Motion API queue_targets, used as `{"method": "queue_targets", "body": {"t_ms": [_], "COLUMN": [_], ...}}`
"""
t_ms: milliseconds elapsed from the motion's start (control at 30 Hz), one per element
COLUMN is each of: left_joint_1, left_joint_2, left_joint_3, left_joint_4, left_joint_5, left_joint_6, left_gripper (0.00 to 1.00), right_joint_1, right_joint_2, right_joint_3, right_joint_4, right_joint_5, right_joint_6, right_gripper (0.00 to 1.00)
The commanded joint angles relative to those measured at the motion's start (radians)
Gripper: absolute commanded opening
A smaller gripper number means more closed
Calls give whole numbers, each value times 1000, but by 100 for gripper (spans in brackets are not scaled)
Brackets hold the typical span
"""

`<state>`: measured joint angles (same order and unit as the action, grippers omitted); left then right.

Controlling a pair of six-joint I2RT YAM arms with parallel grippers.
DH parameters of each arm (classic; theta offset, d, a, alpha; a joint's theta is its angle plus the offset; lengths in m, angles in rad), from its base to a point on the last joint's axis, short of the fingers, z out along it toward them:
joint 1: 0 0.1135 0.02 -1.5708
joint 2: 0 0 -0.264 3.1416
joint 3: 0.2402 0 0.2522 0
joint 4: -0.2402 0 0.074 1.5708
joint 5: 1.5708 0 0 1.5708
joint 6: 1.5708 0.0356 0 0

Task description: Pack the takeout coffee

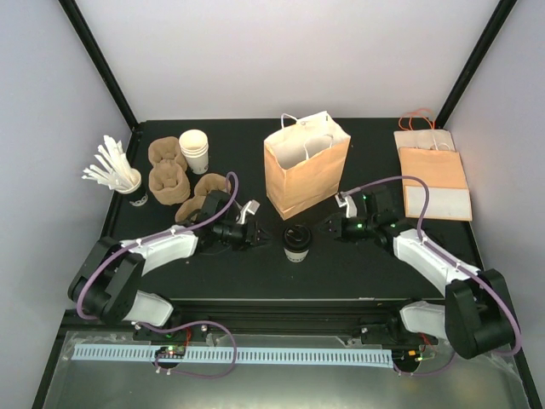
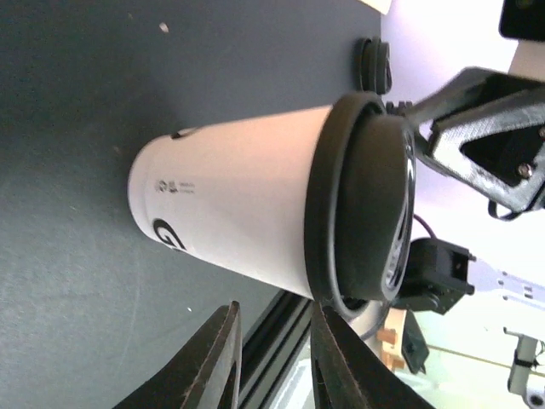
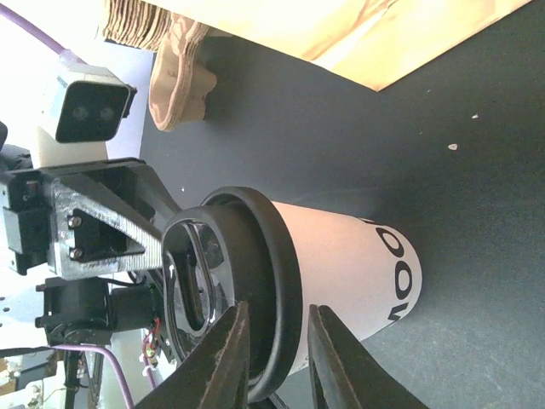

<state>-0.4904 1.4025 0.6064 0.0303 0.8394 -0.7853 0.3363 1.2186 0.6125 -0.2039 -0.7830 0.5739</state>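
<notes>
Where the counter [image 1: 255, 277] lies between the two arms, the coffee [image 1: 295, 242] stands upright, just in front of the open brown bag [image 1: 306, 166] and far shorter than it. It is a small white paper cup, tapering toward its base and capped with a round black plastic lid. The lid has a thick raised rim that overhangs the paper wall, and its sunken top looks glossy. Black print marks the white side. The right wrist view shows bold rounded letters near the base. The left wrist view shows a curved mark and a line of tiny text, too small to read. The left gripper [image 1: 254, 226] sits just left of the cup, its jaws parted by a narrow gap with nothing between them. The right gripper [image 1: 330, 227] faces it from the other side, its jaws likewise slightly apart and holding nothing. From above, neither touches the cup, which stands between them.
</notes>
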Motion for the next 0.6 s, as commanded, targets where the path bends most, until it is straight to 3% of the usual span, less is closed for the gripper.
{"method": "queue_targets", "body": {"t_ms": [0,567], "left_joint_1": [-29,-35], "left_joint_2": [3,98], "left_joint_3": [-11,-5], "left_joint_4": [110,257], "left_joint_5": [81,111], "left_joint_6": [-48,-105], "left_gripper": [26,21], "right_joint_1": [15,30], "right_joint_2": [29,62], "right_joint_3": [1,-40], "right_joint_4": [43,81], "right_joint_5": [-35,-58], "right_joint_6": [-14,-9], "right_gripper": [22,21]}}
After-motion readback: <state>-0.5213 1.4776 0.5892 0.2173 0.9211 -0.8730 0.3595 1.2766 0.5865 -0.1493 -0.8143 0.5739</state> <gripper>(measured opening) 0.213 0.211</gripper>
